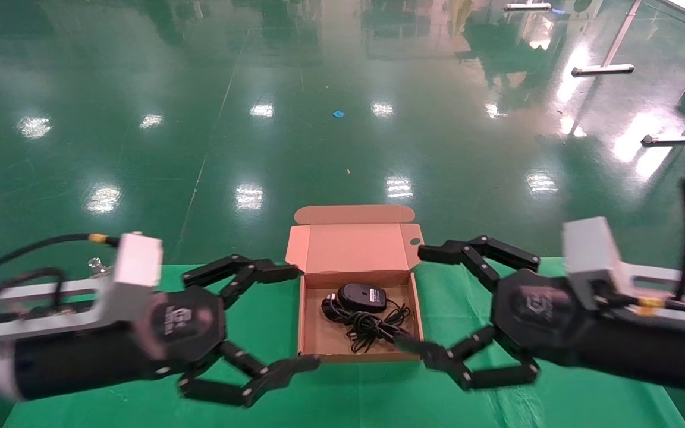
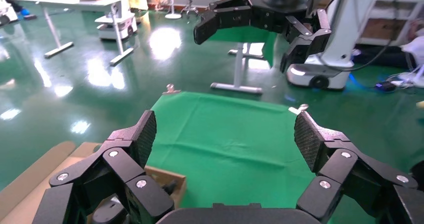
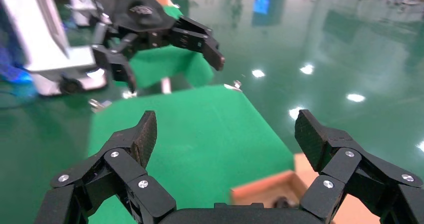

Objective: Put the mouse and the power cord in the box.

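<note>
Cardboard box (image 1: 354, 246) already holds mouse (image 1: 362, 296) and power cord (image 1: 366, 326); my left gripper (image 1: 295, 318) and right gripper (image 1: 420, 297) gape empty; drawing both back seems next.

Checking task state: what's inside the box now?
In the open box: the mouse and, in front of it, a tangled black cord bundle. Mouse cable and power cord can't be separated; the floor under them is hidden.

mouse (image 1: 362, 296), power cord (image 1: 366, 326), inside open box (image 1: 354, 244)
</note>
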Robot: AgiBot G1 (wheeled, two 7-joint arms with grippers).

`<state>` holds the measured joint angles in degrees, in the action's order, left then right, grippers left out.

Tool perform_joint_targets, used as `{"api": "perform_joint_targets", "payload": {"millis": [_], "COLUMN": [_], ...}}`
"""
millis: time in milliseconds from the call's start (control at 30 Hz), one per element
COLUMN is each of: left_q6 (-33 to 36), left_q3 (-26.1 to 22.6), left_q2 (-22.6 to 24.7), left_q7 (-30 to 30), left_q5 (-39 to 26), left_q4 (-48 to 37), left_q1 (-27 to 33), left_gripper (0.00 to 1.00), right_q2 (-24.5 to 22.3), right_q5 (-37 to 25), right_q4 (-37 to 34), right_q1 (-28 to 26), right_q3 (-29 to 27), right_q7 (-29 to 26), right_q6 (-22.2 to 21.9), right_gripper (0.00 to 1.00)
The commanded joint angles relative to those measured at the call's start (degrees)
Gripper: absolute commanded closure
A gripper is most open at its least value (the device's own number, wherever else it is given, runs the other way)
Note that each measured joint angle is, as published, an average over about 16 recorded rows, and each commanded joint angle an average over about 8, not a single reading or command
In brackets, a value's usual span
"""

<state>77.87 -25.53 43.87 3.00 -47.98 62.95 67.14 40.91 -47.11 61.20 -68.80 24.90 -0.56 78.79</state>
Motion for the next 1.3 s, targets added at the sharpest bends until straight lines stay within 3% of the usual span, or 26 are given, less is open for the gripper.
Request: {"api": "perform_joint_targets", "payload": {"millis": [33,300,500,1300], "left_q6": [1.3,6.3,8.8,8.1], "left_q3": [1.6,7.6,10.6,9.8], "left_q2": [-1.5,-7.1,-9.8,-9.1], "left_q7": [1.3,6.2,8.4,7.9], "left_q5": [1.0,4.9,6.9,6.3], "left_q4": [1.8,8.5,11.8,10.9], "left_q1": [-0.9,-4.5,-6.2,-5.7], "left_gripper": [0.00,0.00,0.00,0.00], "right_q2": [-1.1,-5.1,-6.3,-6.0], "right_q5": [1.0,4.5,5.7,5.4], "right_q4": [2.3,10.6,13.9,12.7], "right_q1": [1.3,6.2,7.8,7.4], "right_q3": [-1.6,-7.6,-9.8,-9.1], "right_q7": [-1.9,-8.7,-10.7,-10.3], "right_q6": [1.3,5.9,7.5,7.0], "right_gripper": [0.00,0.00,0.00,0.00]}}
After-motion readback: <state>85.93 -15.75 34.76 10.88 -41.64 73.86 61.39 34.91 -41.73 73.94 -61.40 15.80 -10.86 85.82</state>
